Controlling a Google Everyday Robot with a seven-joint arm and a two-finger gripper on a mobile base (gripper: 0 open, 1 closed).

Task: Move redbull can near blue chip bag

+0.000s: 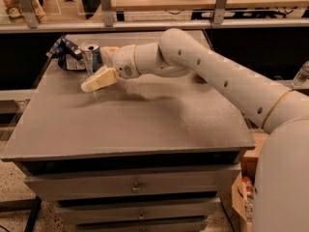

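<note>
The redbull can (90, 57) stands upright at the table's far left, silver with blue panels. It is right next to the crumpled blue chip bag (64, 55), which lies at the far left corner. My gripper (95, 67) reaches in from the right at the can. It is open: one cream finger (100, 79) lies in front of and below the can, and the other shows behind the can's right side. The can appears to rest on the table (135, 124).
The grey table top sits on a cabinet with drawers (137, 187). A glass rail and a shelf (159, 25) run behind the far edge. A cardboard box (241, 178) stands on the floor at the right, and a clear bottle (303, 74) is at the far right.
</note>
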